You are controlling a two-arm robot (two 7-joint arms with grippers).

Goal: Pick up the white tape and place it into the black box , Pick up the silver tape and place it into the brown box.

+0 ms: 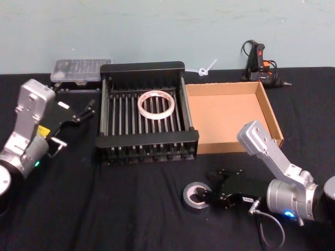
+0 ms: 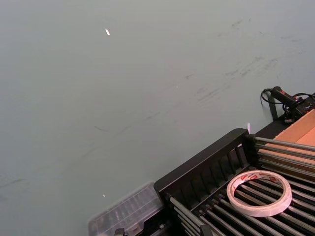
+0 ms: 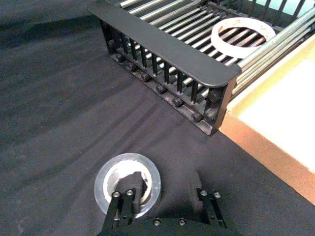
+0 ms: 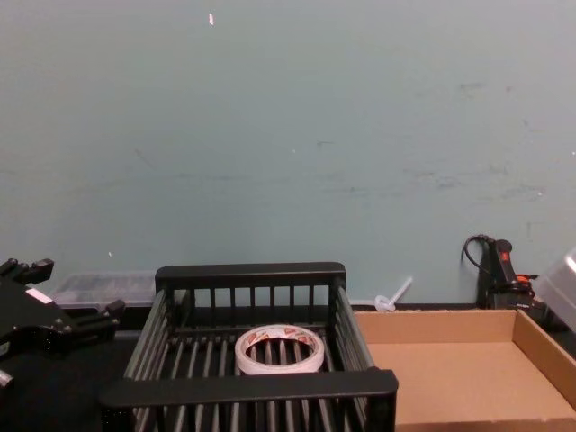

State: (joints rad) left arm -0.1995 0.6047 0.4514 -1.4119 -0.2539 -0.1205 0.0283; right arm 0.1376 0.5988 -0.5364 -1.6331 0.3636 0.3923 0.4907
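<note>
The brown box [image 1: 230, 112], a shallow tan cardboard tray with low walls, sits touching the black box [image 1: 148, 69] on that crate's right side, and its floor is bare. The black box itself is a crate with barred sides, a slatted bottom and thick flat rims. Inside the black box, toward its back right part, the white tape [image 1: 156, 103] lies flat on the slats: a wide, thin white ring whose inner core carries red marks. The silver tape [image 1: 197, 195] lies flat on the dark cloth in front of the black box, off its near right corner, well apart from it; it is a thicker, smaller roll, grey-silver with a pale core. The right gripper [image 3: 165, 191] is down at this roll with its jaws spread wide, one finger [image 3: 129, 192] inside the core and the other outside the roll. The left gripper [image 1: 82, 111] hangs just left of the black box, jaws apart, holding nothing.
</note>
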